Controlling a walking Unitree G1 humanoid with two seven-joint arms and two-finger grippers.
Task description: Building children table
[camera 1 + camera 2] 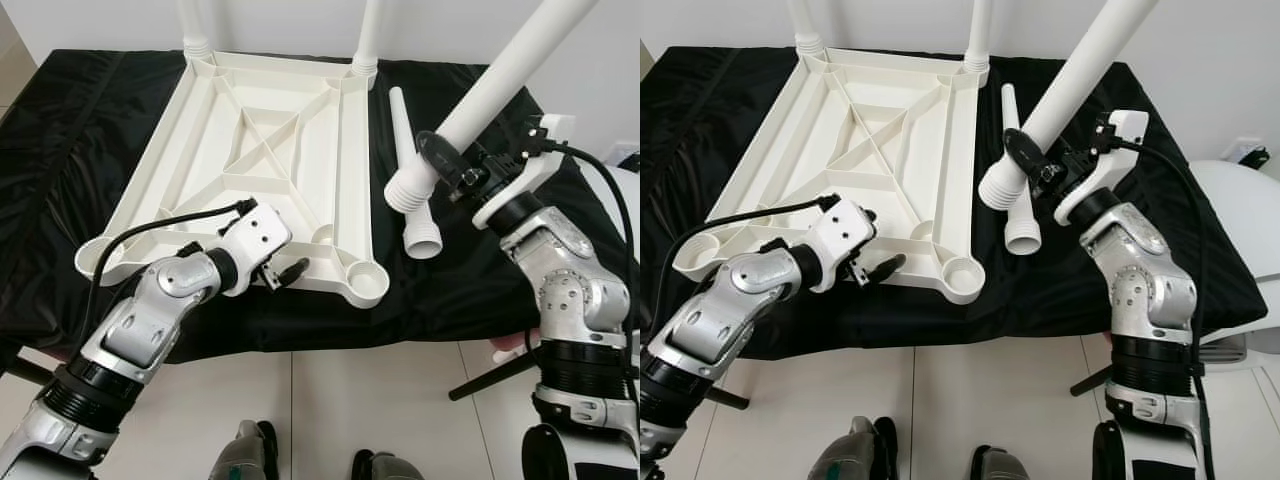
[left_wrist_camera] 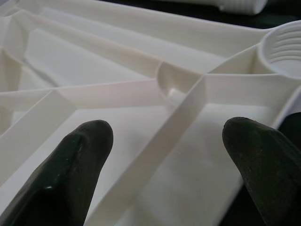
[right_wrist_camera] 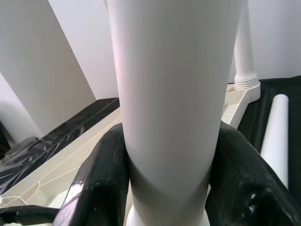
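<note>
A white table leg [image 1: 500, 85] is gripped by the right gripper [image 1: 447, 160] at centre right. The upturned tabletop [image 1: 250, 160] fills the upper left; the left gripper [image 1: 285, 272], fingers apart, is poised at its near edge. Next, the threaded end must be lowered into the near corner socket [image 1: 367, 283].

A black cloth [image 1: 60, 150] covers the desk; on it lie the upturned white tabletop [image 1: 250, 160] and, toward the right edge, a loose leg [image 1: 412, 175].
</note>
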